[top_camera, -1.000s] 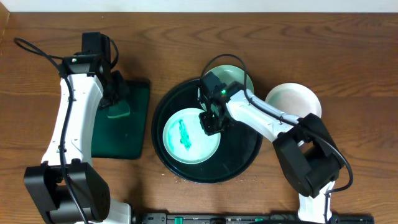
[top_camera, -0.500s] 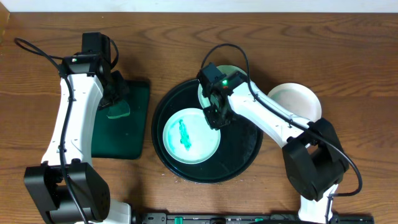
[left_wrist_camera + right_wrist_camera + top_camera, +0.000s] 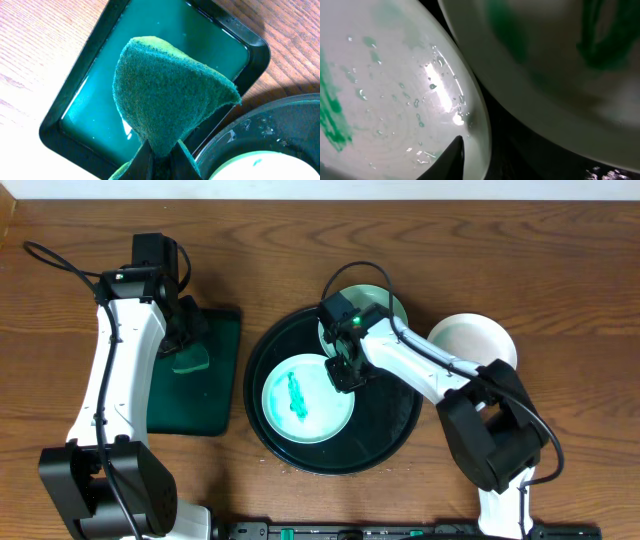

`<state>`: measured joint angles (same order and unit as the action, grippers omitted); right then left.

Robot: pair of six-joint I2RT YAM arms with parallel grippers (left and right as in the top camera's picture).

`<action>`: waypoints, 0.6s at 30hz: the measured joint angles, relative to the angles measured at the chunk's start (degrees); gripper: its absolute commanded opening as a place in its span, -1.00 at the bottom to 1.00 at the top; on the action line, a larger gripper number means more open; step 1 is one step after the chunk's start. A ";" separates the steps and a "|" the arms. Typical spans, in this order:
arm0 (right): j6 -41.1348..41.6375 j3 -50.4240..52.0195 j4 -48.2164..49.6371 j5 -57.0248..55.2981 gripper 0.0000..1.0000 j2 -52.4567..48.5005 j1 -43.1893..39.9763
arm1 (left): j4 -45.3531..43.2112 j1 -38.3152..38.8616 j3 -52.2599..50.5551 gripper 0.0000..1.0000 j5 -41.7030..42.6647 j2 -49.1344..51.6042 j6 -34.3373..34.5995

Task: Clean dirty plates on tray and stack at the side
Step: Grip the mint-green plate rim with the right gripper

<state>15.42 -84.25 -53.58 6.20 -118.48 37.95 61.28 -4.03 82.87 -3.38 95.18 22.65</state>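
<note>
The round black tray (image 3: 392, 442) holds a plate (image 3: 308, 398) with a green smear at its front left. A second smeared plate (image 3: 385, 308) leans on the tray's back rim. A third plate (image 3: 472, 343) sits on the table to the right. My right gripper (image 3: 342, 375) is at the front plate's right rim. In the right wrist view one finger (image 3: 454, 156) lies on the wet plate (image 3: 385, 90). The other finger is hidden below the rim. My left gripper (image 3: 187, 345) is shut on a green sponge (image 3: 165, 95) above the green tray.
A dark green rectangular tray (image 3: 215, 395) with liquid lies left of the round tray; it also shows in the left wrist view (image 3: 100, 100). The right arm's cable loops over the back plate. Bare wooden table surrounds both trays.
The right gripper shifted slightly up and right, then came back down to the front plate's right rim. The plates and the left arm have not moved.
</note>
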 measured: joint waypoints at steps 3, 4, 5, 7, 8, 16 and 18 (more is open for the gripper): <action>-0.22 0.09 0.24 0.68 -0.54 -0.20 0.00 | -0.13 0.24 0.00 -0.86 0.00 0.00 0.00; -0.24 0.09 0.13 0.87 -0.54 -0.20 0.00 | -0.15 0.33 0.00 -0.86 0.00 0.00 0.00; -0.26 0.09 -0.04 1.03 -0.56 -0.20 0.00 | -0.17 0.48 0.00 -0.85 0.00 0.00 0.00; -0.26 0.09 -0.81 1.88 -0.74 -0.20 0.00 | -0.17 0.74 0.00 -0.86 0.00 0.00 0.00; -0.22 0.09 -1.05 2.27 -0.87 -0.20 0.00 | -0.15 0.83 0.00 -0.85 0.00 0.00 0.00; 9.64 0.07 -0.52 5.05 -0.98 -0.66 0.28 | -0.17 0.81 0.00 -0.86 0.00 0.00 0.24; 10.58 0.02 -0.44 5.42 -0.97 -0.83 0.26 | -0.15 0.83 0.00 -0.86 0.00 0.00 0.24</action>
<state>26.00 -84.23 -54.02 11.62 -119.31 38.22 61.12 -3.20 82.87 -3.38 95.18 22.90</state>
